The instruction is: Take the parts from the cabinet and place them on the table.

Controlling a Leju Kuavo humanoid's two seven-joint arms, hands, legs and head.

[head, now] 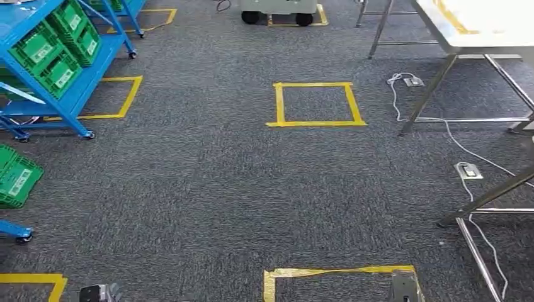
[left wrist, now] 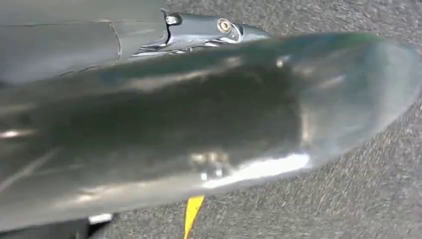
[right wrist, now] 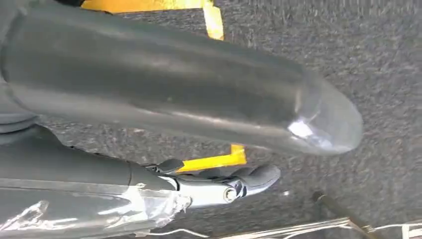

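Note:
The blue wheeled cabinet (head: 75, 94) stands at the far left with several green bins (head: 39, 48) on its tilted shelves; the parts inside cannot be made out. The white table (head: 485, 28) is at the far right on metal legs. My left hand (left wrist: 209, 114) hangs over the grey carpet, its thick thumb blurred and close, a dark finger (left wrist: 214, 26) stretched out, nothing in it. My right hand (right wrist: 174, 94) hangs the same way, finger (right wrist: 234, 186) straight and holding nothing. Small grey bits of both hands (head: 101, 293) (head: 403, 286) peek in at the bottom edge of the head view.
A second blue rack with a green bin (head: 16, 179) sits at the near left. Yellow tape squares (head: 315, 104) mark the carpet. White cables and floor sockets (head: 469, 170) lie beside the table legs (head: 434, 88). A wheeled cart (head: 280, 9) stands at the back.

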